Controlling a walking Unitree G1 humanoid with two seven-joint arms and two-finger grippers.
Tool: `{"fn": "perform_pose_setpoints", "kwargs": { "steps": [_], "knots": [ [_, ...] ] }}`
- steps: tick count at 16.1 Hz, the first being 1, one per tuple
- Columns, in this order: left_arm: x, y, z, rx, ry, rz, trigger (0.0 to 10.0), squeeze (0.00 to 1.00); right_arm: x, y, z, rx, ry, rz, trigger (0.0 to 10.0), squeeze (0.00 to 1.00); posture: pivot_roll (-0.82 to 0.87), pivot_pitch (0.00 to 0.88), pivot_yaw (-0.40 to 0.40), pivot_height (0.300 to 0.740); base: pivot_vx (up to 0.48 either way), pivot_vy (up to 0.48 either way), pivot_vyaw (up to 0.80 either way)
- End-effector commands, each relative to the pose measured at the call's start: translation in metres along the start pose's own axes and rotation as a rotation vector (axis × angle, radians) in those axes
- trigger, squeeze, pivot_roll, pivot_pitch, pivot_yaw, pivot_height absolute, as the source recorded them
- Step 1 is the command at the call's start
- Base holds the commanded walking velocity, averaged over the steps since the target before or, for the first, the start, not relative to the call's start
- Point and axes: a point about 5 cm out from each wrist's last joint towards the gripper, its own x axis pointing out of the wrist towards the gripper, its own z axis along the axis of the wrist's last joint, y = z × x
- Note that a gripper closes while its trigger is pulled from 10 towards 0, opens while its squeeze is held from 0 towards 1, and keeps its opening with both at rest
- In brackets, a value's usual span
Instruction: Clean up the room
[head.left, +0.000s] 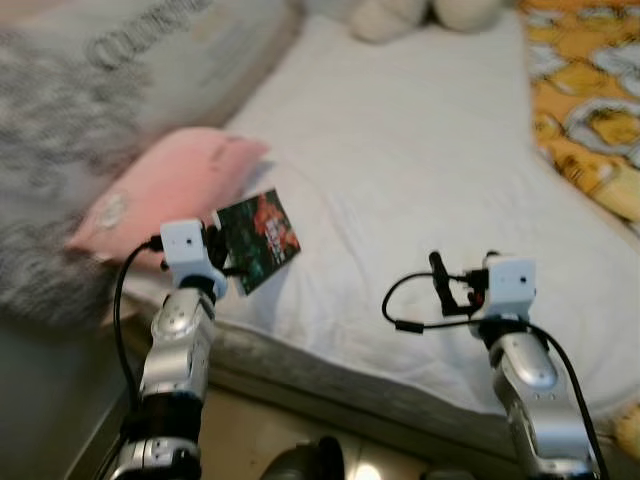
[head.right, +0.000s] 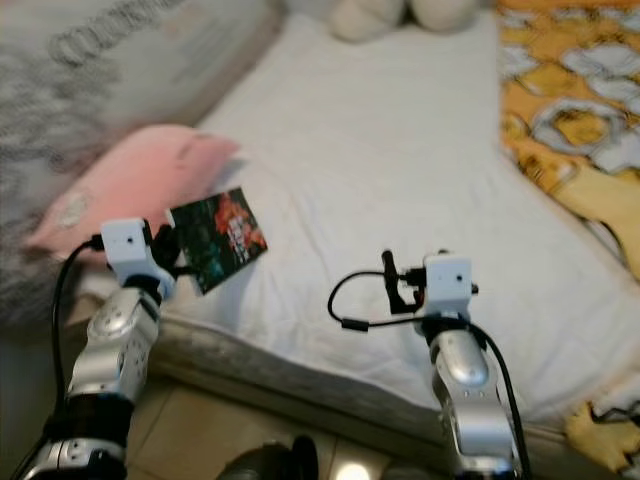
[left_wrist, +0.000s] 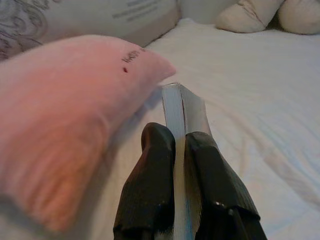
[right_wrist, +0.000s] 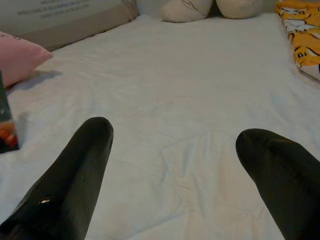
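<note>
Book (head.left: 258, 240) sits clamped edge-on betw. fingers (left_wrist: 150, 195) of left gripper (left_wrist: 175, 145), lifted just above white bed (head.left: 420, 180) beside pink pillow (head.left: 165, 195), likely for tidying away, while right gripper (right_wrist: 172, 145) hovers w/ fingers apart, empty, over the sheet.

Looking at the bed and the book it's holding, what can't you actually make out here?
- Book title: cover print too small and blurred in the eye views; edge-on between the left hand fingers in its wrist view.
- Grey cushion's lettering: blurred.
- Cream plush: cut by the top edge.
</note>
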Motion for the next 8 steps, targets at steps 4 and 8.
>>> {"fn": "perform_pose_setpoints", "kwargs": {
  "steps": [4,8],
  "knots": [
    [0.004,-0.001,0.008,0.064,-0.022,-0.092,0.0,0.00,-0.007,0.009,-0.007,-0.014,-0.001,0.023,10.0,0.02,-0.23,0.000,0.208,0.740,0.000,0.000,0.00],
    [0.007,-0.004,0.010,0.074,-0.026,-0.156,0.0,0.00,-0.008,0.015,-0.007,-0.035,-0.018,0.053,10.0,0.03,-0.23,0.000,0.204,0.740,0.000,0.429,0.00]
  ]
}}
